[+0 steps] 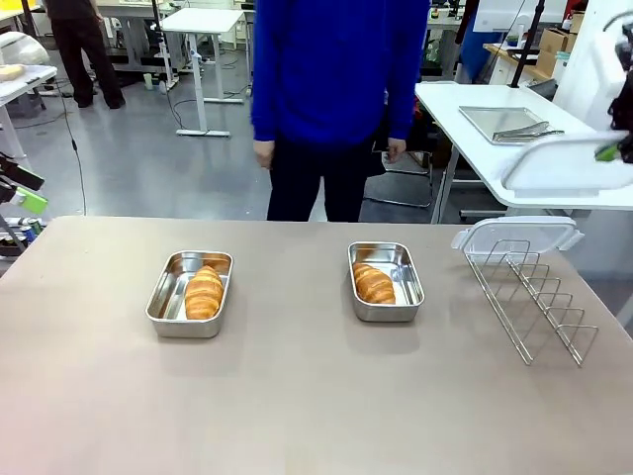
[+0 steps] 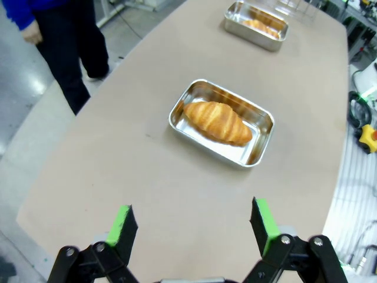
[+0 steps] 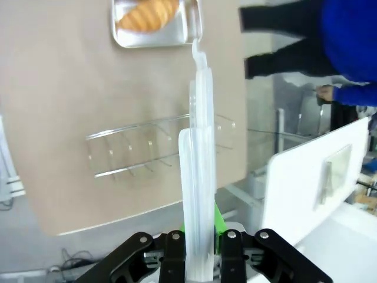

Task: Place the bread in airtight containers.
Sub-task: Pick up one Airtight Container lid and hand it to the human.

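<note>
Beige desk (image 1: 297, 396) stretches ahead of me with a person in a blue top (image 1: 336, 69) at its far side. My left fingers (image 2: 121, 227) hang spread and empty over the near edge; one steel tin (image 2: 259, 135) holding a croissant (image 2: 218, 122) sits straight ahead of them, and a second tin (image 2: 255, 36) with its own roll (image 2: 259, 25) lies well beyond. My right fingers (image 3: 218, 219) are raised, pinching a clear lid (image 3: 199, 147) by its edge, with the wire rack (image 3: 153, 147) between them and the second tin, and a second lid (image 1: 514, 236) just behind that rack.
</note>
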{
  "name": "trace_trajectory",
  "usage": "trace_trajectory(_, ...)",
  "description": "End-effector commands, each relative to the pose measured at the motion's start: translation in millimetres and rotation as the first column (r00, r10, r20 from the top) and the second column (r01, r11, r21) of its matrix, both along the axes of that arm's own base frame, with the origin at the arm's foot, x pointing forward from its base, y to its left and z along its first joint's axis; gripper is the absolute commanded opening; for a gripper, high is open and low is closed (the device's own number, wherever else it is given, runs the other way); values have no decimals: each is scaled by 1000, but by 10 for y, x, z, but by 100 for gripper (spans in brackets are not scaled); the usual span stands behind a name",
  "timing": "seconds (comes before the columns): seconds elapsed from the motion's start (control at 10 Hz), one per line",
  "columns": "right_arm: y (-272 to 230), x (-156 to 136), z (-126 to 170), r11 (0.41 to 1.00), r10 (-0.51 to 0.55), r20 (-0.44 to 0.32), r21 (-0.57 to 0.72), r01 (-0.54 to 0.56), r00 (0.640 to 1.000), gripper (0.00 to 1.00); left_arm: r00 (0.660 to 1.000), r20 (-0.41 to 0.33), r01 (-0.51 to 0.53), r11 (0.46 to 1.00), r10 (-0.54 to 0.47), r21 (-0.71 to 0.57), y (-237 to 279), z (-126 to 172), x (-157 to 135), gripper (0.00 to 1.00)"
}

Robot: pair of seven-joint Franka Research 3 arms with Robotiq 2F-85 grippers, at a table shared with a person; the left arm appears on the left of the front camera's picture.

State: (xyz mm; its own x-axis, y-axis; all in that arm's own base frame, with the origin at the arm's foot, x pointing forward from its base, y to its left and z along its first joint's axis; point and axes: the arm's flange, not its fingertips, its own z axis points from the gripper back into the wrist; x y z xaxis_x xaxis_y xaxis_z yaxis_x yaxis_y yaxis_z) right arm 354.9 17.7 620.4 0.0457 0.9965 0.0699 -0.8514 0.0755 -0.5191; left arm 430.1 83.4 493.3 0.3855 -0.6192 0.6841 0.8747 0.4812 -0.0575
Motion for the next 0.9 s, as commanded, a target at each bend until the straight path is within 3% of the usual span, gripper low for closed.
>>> trace_trajectory(0.0,198,115,29,994,108,132,-26,-105,985,3,1000,9,21,1000,-21,-3,12,11,-8,100)
trace_trajectory(0.3,395,527,34,921,384,257,-33,-389,887,0,1000,9,21,1000,-21,-3,12,11,-8,100)
trace_trajectory(0.4,488,666,24,891,450,256,-68,-449,855,0,1000,9,21,1000,-21,-3,12,11,-8,100)
trace_trajectory(0.6,702,1088,-60,861,508,180,-128,-492,842,0,1000,9,21,1000,-21,-3,12,11,-8,100)
trace_trajectory(0.8,759,1315,-85,835,550,167,-108,-539,818,0,1000,9,21,1000,-21,-3,12,11,-8,100)
